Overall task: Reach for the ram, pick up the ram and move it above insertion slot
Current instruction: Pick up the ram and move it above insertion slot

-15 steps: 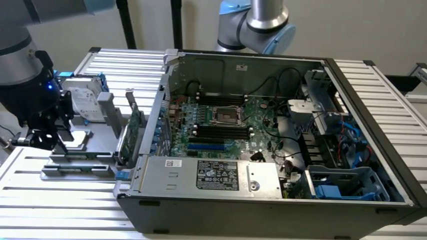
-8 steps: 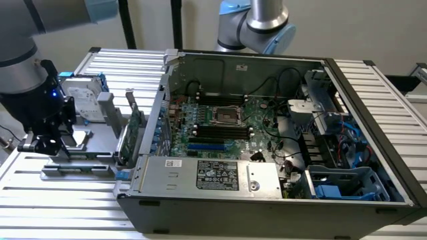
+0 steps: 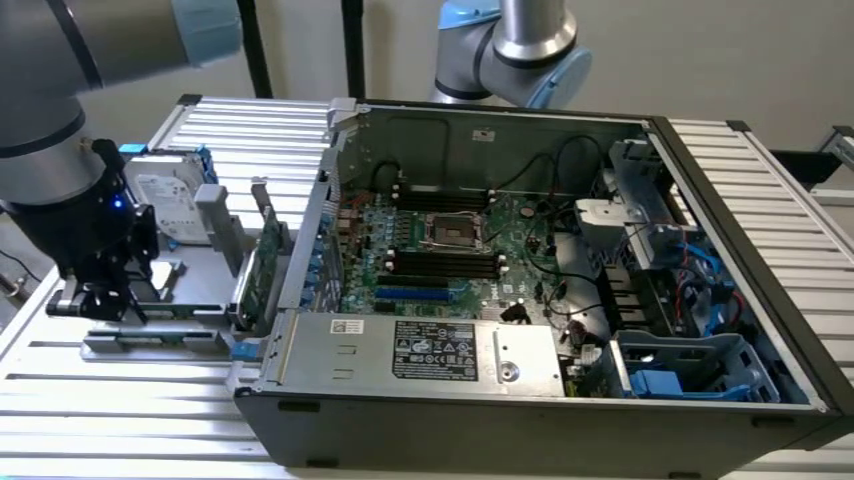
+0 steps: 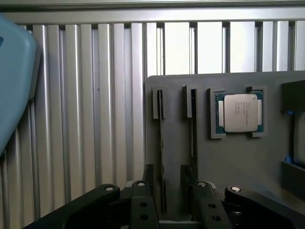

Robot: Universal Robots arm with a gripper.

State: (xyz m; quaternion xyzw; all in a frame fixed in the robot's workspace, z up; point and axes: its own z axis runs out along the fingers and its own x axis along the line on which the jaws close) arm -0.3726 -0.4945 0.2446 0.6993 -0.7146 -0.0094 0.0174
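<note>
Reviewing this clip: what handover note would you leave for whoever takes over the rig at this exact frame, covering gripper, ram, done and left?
The gripper is open, low over the grey holder, straddling the ram without gripping it.
The ram stands on edge in its holder slot. A second stick sits in the neighbouring slot, with a processor beside that.
Done: the reach is essentially complete.
Left: the grasp, the lift and the carry to above the memory slots on the board inside the open computer case.
</note>
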